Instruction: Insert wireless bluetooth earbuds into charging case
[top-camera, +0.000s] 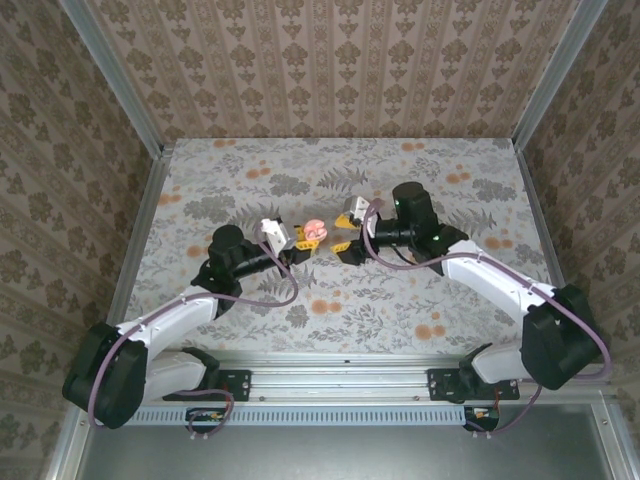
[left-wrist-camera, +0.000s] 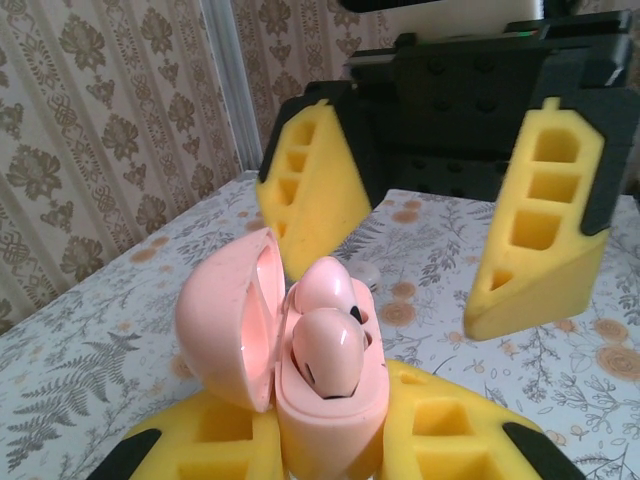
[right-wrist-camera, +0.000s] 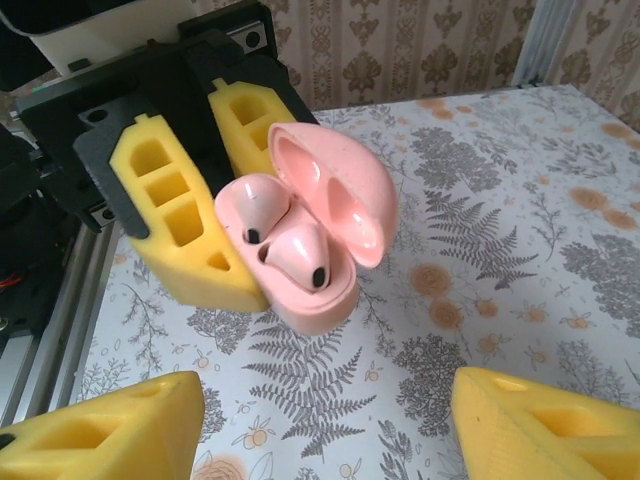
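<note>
Both arms reach in from the near edge to the middle of the grey floral-printed table (top-camera: 400, 300). The left gripper (top-camera: 297, 243), with yellow block fingertips, is clamped on the base of the small round salmon-pink plastic charging case (left-wrist-camera: 325, 420) and holds it upright near the table's centre. The case's domed lid (left-wrist-camera: 225, 320) is swung open toward the far side. The two small pale pink rounded earbuds (left-wrist-camera: 328, 352) sit side by side in the case's wells. Just to the right of the case, the right gripper (right-wrist-camera: 320, 425) faces it with its yellow fingers spread wide, gripping nothing and not touching the case. At the far end of the table stands the brown damask-papered wall (top-camera: 340, 60).
</note>
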